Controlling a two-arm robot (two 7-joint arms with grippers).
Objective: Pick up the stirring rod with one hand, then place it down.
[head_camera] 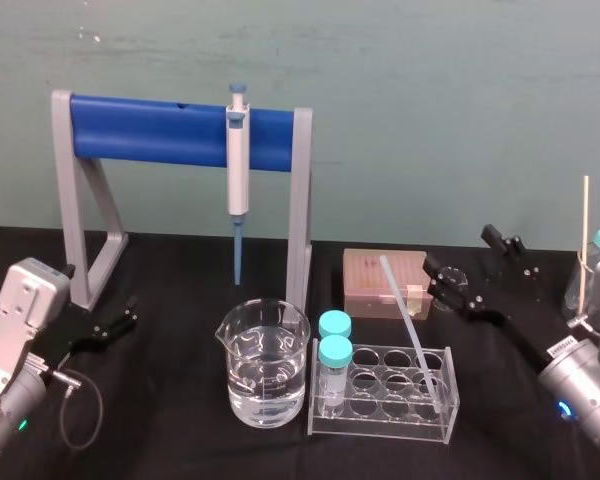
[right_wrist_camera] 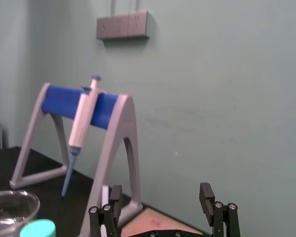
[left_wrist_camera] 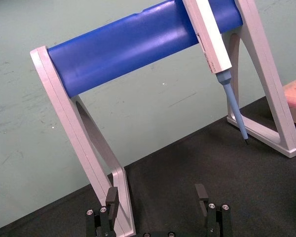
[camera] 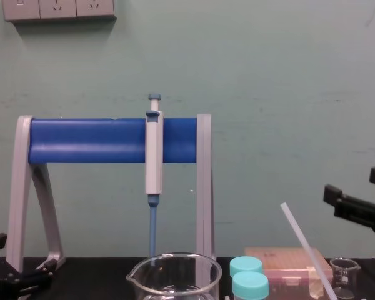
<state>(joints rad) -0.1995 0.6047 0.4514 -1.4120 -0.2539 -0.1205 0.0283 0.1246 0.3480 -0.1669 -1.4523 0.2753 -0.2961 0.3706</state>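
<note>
The stirring rod [head_camera: 412,328], a long translucent-white stick, leans in the clear tube rack [head_camera: 352,416] with its top end tilted back and left. It also shows in the chest view as the stirring rod [camera: 305,247]. My right gripper [head_camera: 473,263] hovers open just right of the rod's upper end, apart from it, nothing between its fingers [right_wrist_camera: 205,191]. From the chest, the right gripper [camera: 356,209] sits higher than the rod's tip. My left gripper [head_camera: 118,320] is open and low at the table's left, beside the stand's leg [left_wrist_camera: 119,197].
A water-filled beaker [head_camera: 263,365] stands left of the rack, which holds two teal-capped tubes [head_camera: 334,352]. A pink tip box [head_camera: 380,280] and a small beaker [camera: 345,272] lie behind. The grey-blue stand [head_camera: 170,130] carries a pipette [head_camera: 238,170]. A thin stick [head_camera: 585,225] stands far right.
</note>
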